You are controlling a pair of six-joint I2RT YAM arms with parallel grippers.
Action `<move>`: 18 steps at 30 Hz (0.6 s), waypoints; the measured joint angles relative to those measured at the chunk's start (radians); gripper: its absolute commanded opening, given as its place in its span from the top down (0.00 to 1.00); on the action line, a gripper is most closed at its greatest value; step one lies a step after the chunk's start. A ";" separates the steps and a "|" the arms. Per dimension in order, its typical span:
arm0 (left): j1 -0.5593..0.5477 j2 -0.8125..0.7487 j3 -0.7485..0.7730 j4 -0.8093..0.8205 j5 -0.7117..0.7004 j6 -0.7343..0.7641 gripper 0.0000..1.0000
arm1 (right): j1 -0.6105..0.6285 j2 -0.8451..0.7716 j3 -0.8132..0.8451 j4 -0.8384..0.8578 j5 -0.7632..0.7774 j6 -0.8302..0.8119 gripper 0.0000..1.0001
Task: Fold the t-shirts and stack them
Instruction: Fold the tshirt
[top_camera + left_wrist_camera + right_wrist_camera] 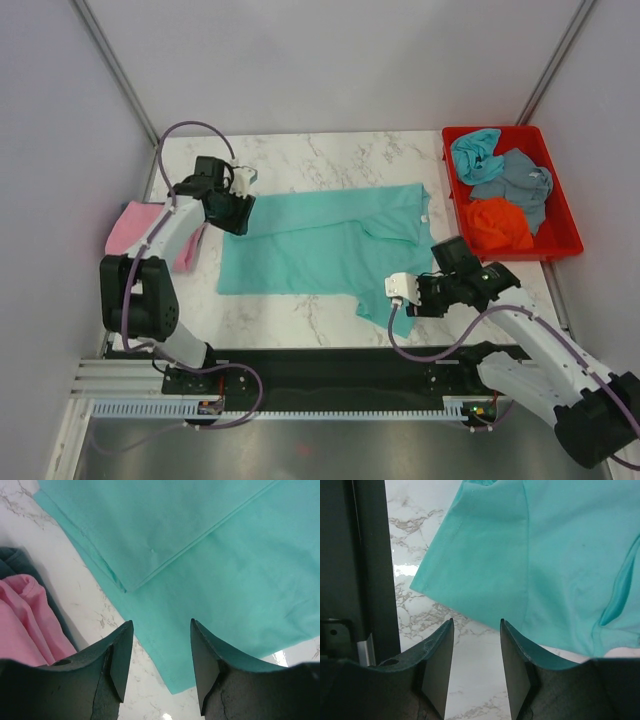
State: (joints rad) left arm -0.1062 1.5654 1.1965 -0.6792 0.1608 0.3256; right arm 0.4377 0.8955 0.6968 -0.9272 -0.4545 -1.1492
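A teal-green t-shirt (320, 245) lies spread on the marble table, partly folded, with one layer's edge over another (200, 525). My left gripper (233, 210) hovers open over its left edge. That edge lies below the gap between the fingers (161, 630), and nothing is gripped. My right gripper (405, 295) is open above bare marble (476, 625), just short of the shirt's near-right sleeve (520, 555). A pink t-shirt (135, 230) lies at the table's left edge (25, 625). Light blue (475, 152), grey-blue (515, 180) and orange (497, 222) t-shirts lie crumpled in the tray.
The red plastic tray (570, 238) stands at the back right. A dark cloth edge (15, 562) shows under the pink shirt. The black base rail (370, 555) runs along the near table edge, close to my right gripper. Grey walls enclose the table.
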 measured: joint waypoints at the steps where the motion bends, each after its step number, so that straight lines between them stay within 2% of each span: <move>1: -0.001 0.017 0.013 -0.001 0.000 0.000 0.43 | 0.005 0.019 -0.008 0.013 0.000 0.024 0.50; 3: -0.004 0.066 0.045 0.000 0.000 0.000 0.43 | 0.007 0.084 -0.008 0.060 0.002 0.075 0.50; 9: -0.010 0.238 0.140 -0.001 0.002 -0.005 0.44 | 0.005 0.418 0.075 0.288 0.034 0.325 0.51; 14: -0.010 0.349 0.216 -0.031 0.003 -0.031 0.44 | -0.011 0.560 0.177 0.450 0.044 0.533 0.50; 18: -0.009 0.440 0.323 -0.066 0.003 -0.050 0.45 | -0.073 0.710 0.300 0.542 0.023 0.719 0.49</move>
State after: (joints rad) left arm -0.1154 2.0052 1.5192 -0.7448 0.1638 0.2760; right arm 0.3649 1.6054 0.9966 -0.3855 -0.4313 -0.4305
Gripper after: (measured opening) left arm 0.557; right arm 0.501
